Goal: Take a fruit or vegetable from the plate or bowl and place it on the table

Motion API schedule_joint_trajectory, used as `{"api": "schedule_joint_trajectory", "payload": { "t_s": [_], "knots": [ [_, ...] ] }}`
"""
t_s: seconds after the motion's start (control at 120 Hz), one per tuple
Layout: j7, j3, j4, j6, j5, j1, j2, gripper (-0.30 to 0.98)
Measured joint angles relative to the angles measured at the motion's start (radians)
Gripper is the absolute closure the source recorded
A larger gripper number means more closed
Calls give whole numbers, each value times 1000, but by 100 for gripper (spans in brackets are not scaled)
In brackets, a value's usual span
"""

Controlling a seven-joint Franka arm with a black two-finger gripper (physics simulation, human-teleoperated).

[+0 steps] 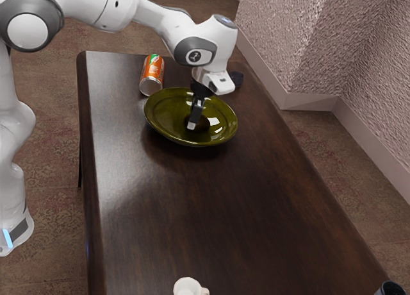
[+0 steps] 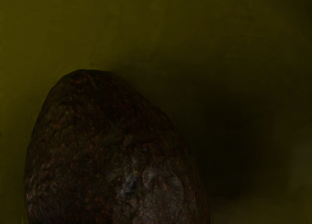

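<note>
Nearest me in the exterior view, I have one white cup (image 1: 188, 286) at the bottom edge, a little left of the middle, cut off by the frame. One black thing (image 1: 390, 289) pokes in at the lower right corner; too little of it shows for me to name it. Both are at the near end of the one dark wood table (image 1: 211, 224).

Farther up, above the centre of the frame, there's one green bowl (image 1: 164, 128) on the table. I've got my one pincer (image 1: 192, 124) down inside it, at one avocado (image 1: 204, 124). I can't tell from here whether the pincer is wide, narrow or holding the avocado. In the wrist view I see the avocado's rounded end close under my hand, with the bowl's green surface around it.

Past the bowl, upper left of centre, one orange can (image 1: 152, 70) lies on its side, its silver end toward me. A second black thing (image 1: 237, 79) sits just behind my wrist, upper right of centre. My one white arm (image 1: 115, 6) reaches in from the upper left, and a rough wall (image 1: 282, 45) fills the upper right.
</note>
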Motion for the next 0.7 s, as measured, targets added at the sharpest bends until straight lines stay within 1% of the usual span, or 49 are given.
{"api": "schedule_joint_trajectory", "payload": {
  "t_s": [0.183, 0.475, 0.65, 0.7],
  "knots": [
    [6, 1, -2, 11, -1, 13, 5, 0],
    [13, -1, 22, 19, -14, 47, 57, 0],
    [19, -3, 38, 21, -25, 28, 78, 0],
    [20, -3, 38, 21, -27, 16, 79, 2]
  ]
}}
